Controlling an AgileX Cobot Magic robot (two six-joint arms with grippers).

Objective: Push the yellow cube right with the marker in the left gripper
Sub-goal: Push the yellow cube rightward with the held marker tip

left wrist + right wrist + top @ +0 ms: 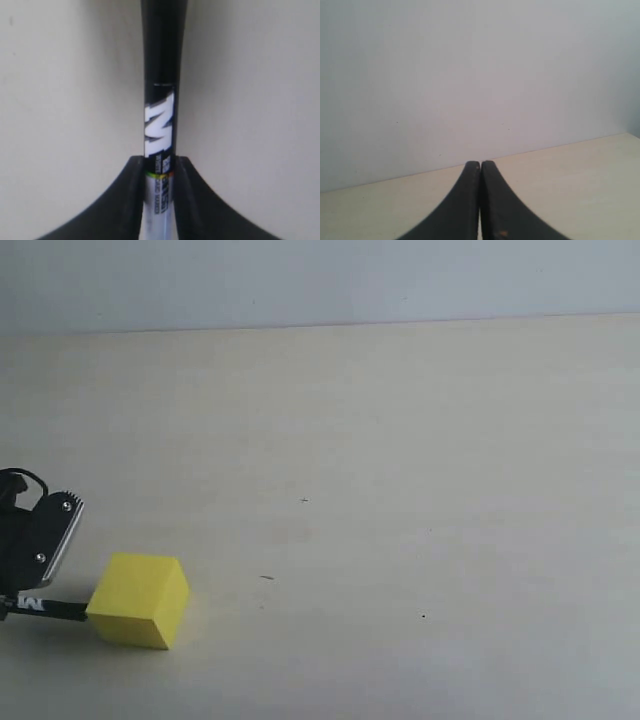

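Ext. cam sat above table (400,440), angled down toward back wall (320,280); wide, mid-range shot. L wrist cam looked along marker (162,100) clamped in left gripper (159,162), onto tabletop, v. close. R wrist cam faced near-level past right gripper (480,167) toward wall. Ext. & L shared marker, tabletop. Ext. & R shared table-wall seam.

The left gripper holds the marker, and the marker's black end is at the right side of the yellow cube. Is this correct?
Not quite: the left gripper does hold the marker, but its black end is at the left side of the yellow cube, as the exterior view shows.
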